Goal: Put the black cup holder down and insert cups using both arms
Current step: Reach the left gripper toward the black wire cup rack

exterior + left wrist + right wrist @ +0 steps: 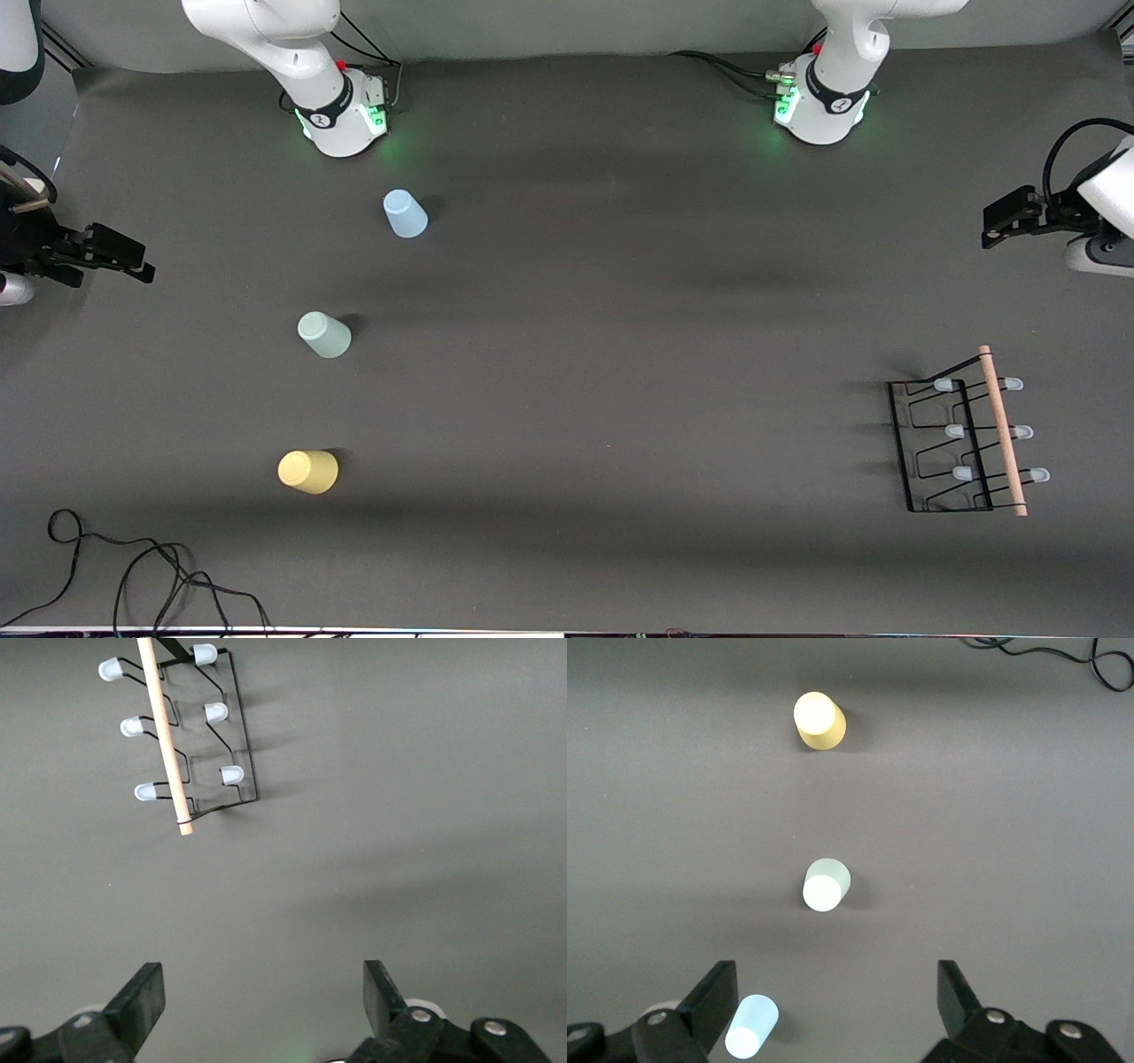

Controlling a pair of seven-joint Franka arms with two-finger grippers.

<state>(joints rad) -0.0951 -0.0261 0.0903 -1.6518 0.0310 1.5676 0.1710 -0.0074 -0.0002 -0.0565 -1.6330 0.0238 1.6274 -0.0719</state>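
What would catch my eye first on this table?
Three small cups stand apart in a row toward the right arm's end of the table: yellow cup nearest the front camera, mint cup in the middle, blue cup farthest. At the left arm's end sits the black cup holder, its pale-tipped pegs all bare.

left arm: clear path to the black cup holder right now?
Probably yes. The left end effector hangs open over bare mat at its own end of the table; the black cup holder sits at that same end, with nothing between them.
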